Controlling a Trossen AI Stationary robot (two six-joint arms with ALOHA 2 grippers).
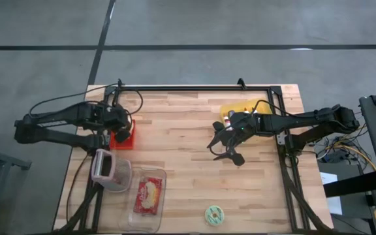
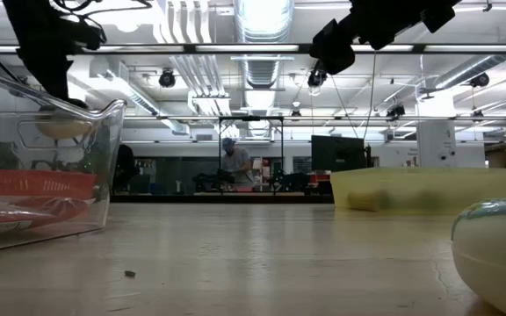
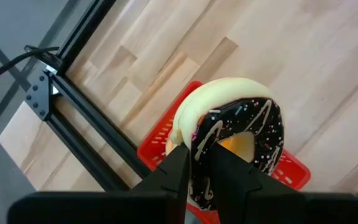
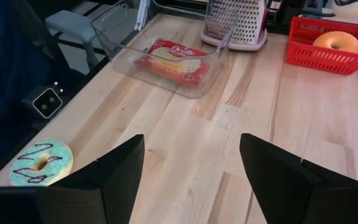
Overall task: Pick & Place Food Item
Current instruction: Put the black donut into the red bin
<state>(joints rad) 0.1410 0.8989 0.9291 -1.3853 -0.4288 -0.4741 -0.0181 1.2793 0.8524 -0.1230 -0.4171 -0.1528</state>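
At the left, a chocolate-iced donut (image 3: 232, 140) is held on edge in the left claw (image 3: 199, 163), the fingers pinched narrow on one side of the ring only. Directly below that claw lies the red basket (image 3: 166, 146), in which an orange donut (image 4: 336, 41) already sits.

The grip is judged to be slight: with only one rim of the ring pinched and the soft body hanging clear of the fingers, the donut could swing or slide out if the arm is moved sharply. If it is let go from this height, it could strike the orange donut or the basket wall and roll out onto the worktop (image 1: 188, 163).

Toward the right, the right claw (image 1: 227, 147) hangs above bare worktop with its fingers spread wide and nothing between them. Well ahead of it lie a clear tray (image 4: 166, 59) with a packet inside, a grater (image 4: 238, 22) and, near the worktop edge, a blue-iced donut (image 4: 41, 163).

The hold on the donut is shown best by the left wrist view; from above, it is hidden by the claw. The orange donut is revealed clearly only by the right wrist view. A yellow bin (image 1: 240, 109) beside the right arm is seen only in the high and low views.
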